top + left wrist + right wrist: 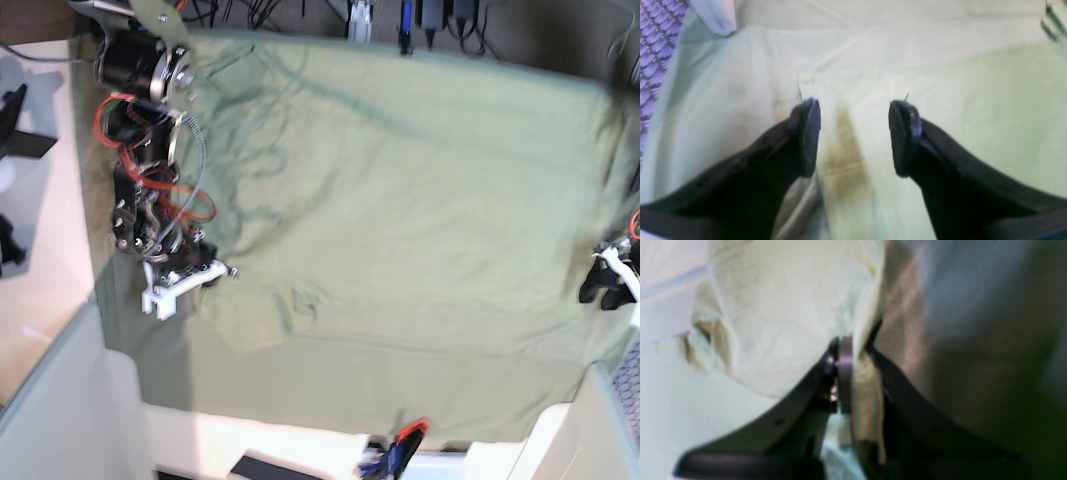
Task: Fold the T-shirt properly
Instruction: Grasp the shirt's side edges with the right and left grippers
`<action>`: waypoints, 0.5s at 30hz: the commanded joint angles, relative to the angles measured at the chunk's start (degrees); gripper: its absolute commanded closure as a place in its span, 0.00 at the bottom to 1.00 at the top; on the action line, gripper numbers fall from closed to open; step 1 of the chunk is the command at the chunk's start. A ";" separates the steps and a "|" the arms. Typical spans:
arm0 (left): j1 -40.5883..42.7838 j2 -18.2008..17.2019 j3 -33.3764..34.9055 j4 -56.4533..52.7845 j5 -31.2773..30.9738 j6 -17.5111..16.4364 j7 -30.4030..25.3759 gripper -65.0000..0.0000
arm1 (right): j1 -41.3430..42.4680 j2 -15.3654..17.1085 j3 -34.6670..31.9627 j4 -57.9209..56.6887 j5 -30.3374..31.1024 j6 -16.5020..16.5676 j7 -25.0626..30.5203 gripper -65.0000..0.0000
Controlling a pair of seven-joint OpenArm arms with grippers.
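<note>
Right claw [853, 373]: pinching a bunched fold of the T-shirt [790, 323], lifting it off the cloth sheet [420, 200].
Left claw [853, 136]: fingers spread wide, hovering over flat pale fabric, gripping nothing.
T-shirt: across most of the sheet, from the right arm [150, 180] to the left arm.
Clamp [410, 432]: orange, on the sheet's near edge.

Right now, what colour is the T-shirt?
Pale sage green T-shirt, clearest in the right wrist view.

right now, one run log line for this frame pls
task: fold T-shirt | right gripper: shut on T-shirt edge | left gripper: open, empty, above T-shirt corner | fold: not yet done
</note>
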 commanded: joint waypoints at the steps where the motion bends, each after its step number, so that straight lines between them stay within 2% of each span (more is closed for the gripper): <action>1: -3.89 -1.16 1.31 -1.51 -0.02 1.20 -1.79 0.45 | 1.16 0.44 0.00 0.76 -0.24 -0.13 0.07 1.00; 6: -14.51 1.25 9.53 -12.74 6.34 12.46 -4.39 0.45 | -0.07 0.44 0.00 0.76 -0.22 -0.13 1.77 1.00; 9: -18.69 2.64 11.76 -18.82 7.08 13.40 -4.44 0.45 | -0.22 0.44 0.00 0.76 -0.22 -0.13 1.75 1.00; 13: -20.06 4.48 12.15 -25.11 8.20 13.49 -6.40 0.45 | -0.22 0.44 0.00 0.76 -0.22 -0.13 1.77 1.00; 15: -20.02 5.22 12.15 -27.32 9.70 15.19 -7.76 0.45 | -0.20 0.42 0.00 0.76 -0.20 -0.15 1.77 1.00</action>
